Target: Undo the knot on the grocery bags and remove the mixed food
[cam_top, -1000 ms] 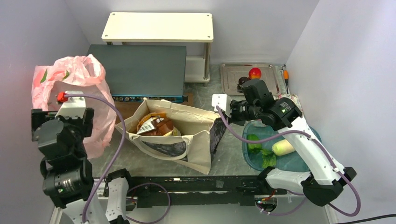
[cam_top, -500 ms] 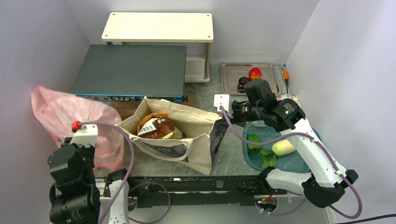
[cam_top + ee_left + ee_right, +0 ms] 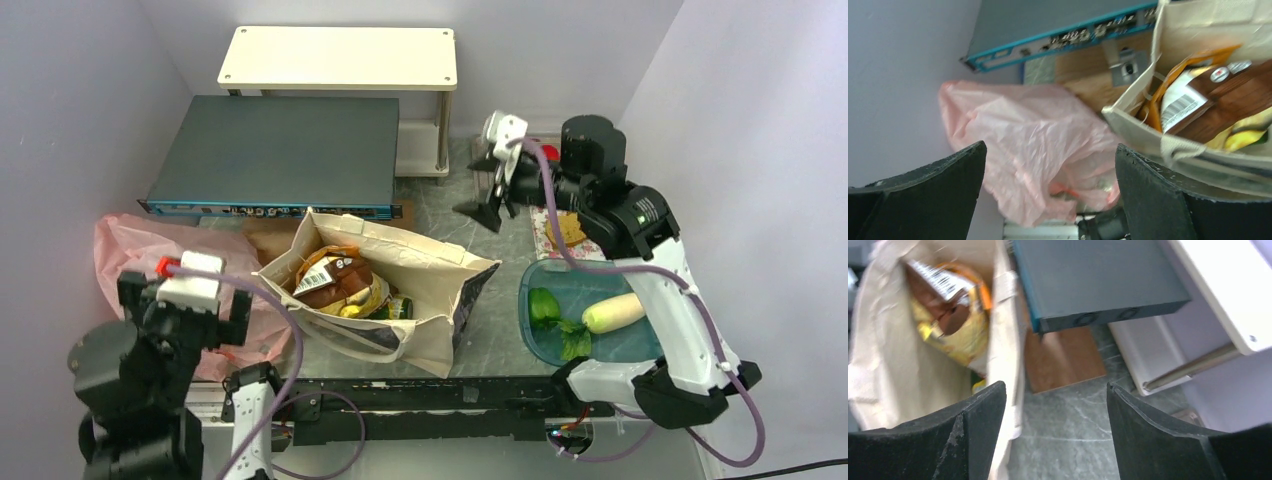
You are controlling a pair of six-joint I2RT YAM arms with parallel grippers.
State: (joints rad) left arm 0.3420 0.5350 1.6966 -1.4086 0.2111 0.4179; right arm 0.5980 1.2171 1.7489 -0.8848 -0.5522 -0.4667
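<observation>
The pink plastic bag [image 3: 150,262] lies slumped on the table at the left, and I cannot make out its knot. My left gripper [image 3: 186,305] hovers over its near side, open and holding nothing; in the left wrist view the bag [image 3: 1033,135] shows between the open jaws [image 3: 1050,150]. The canvas tote [image 3: 420,275] stands open in the middle with brown and orange chip bags [image 3: 335,275] inside. My right gripper [image 3: 490,200] is raised behind the tote, open and empty [image 3: 1055,387]. Leafy greens [image 3: 552,312] and a white radish [image 3: 612,312] lie in the blue tub [image 3: 645,350].
A dark grey box with a blue front edge [image 3: 280,150] and a white shelf [image 3: 340,55] fill the back. A brown board [image 3: 1063,352] lies between box and tote. A metal tray [image 3: 478,152] sits behind my right arm. Walls close in on both sides.
The left arm came down toward the near edge and the pink bag sank from upright to slumped on the table. The right gripper opened and swung from the tote's right rim toward the back.
</observation>
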